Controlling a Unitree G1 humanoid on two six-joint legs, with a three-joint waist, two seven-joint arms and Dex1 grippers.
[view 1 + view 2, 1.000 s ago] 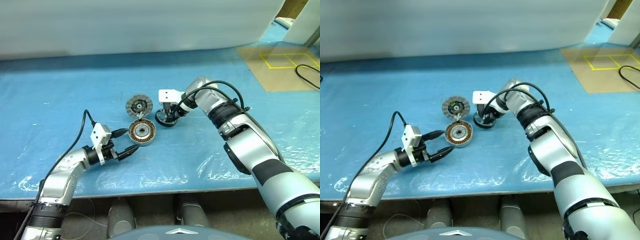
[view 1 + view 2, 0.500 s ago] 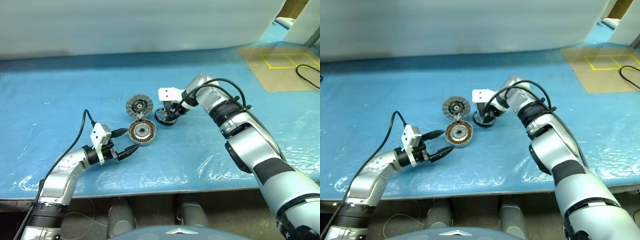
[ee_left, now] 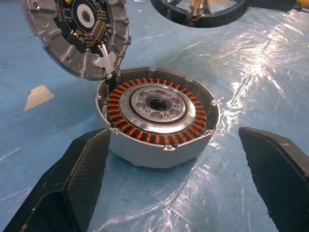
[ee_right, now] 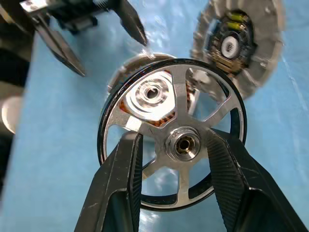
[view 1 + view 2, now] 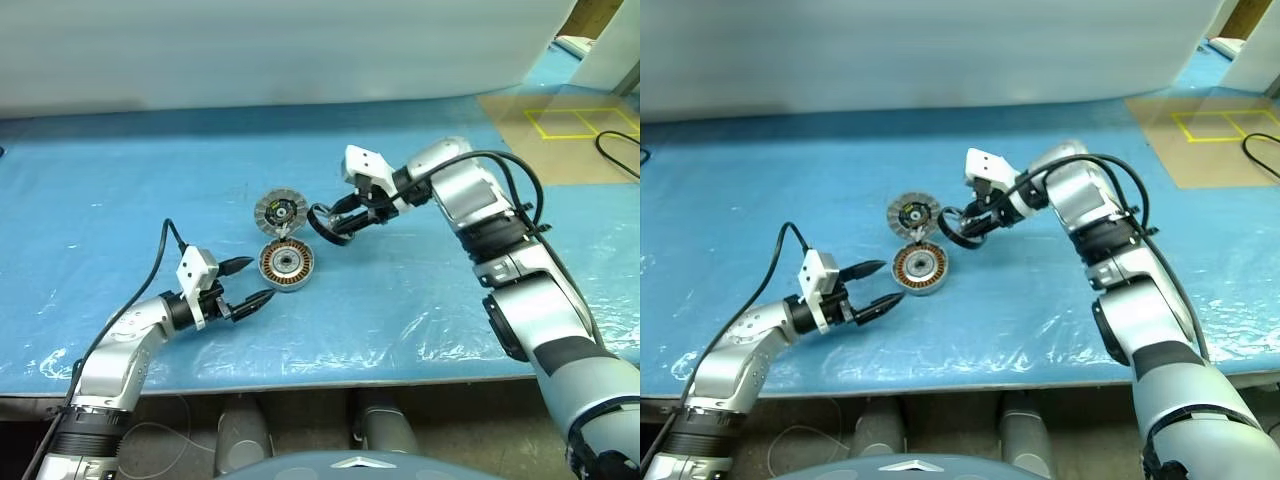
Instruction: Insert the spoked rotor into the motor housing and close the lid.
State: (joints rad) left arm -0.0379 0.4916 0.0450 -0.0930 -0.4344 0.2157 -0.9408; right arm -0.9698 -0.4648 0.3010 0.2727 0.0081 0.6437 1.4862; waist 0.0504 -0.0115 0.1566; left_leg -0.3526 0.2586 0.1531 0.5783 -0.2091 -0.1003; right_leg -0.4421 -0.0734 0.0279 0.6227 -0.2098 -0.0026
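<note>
The motor housing (image 5: 286, 264) lies open on the blue table, its copper windings (image 3: 145, 92) ringing a silver centre. Its ribbed grey lid (image 5: 279, 212) stands tilted back from the housing's far edge. My right gripper (image 4: 176, 142) is shut on the hub of the black spoked rotor (image 5: 330, 224). It holds the rotor tilted in the air, just right of the lid and above the housing. My left gripper (image 5: 250, 282) hovers open above the table on the near left of the housing, with one finger (image 3: 72, 179) on either side of it and nothing held.
A blue plastic sheet (image 5: 420, 320) covers the table, whose front edge runs close to my arms. A brown board with yellow tape (image 5: 560, 125) and a black cable (image 5: 615, 150) lie at the far right. A white wall backs the table.
My right gripper has lifted the rotor off the table and tilted it toward the housing, while its arm swung right. The left arm has stayed put.
</note>
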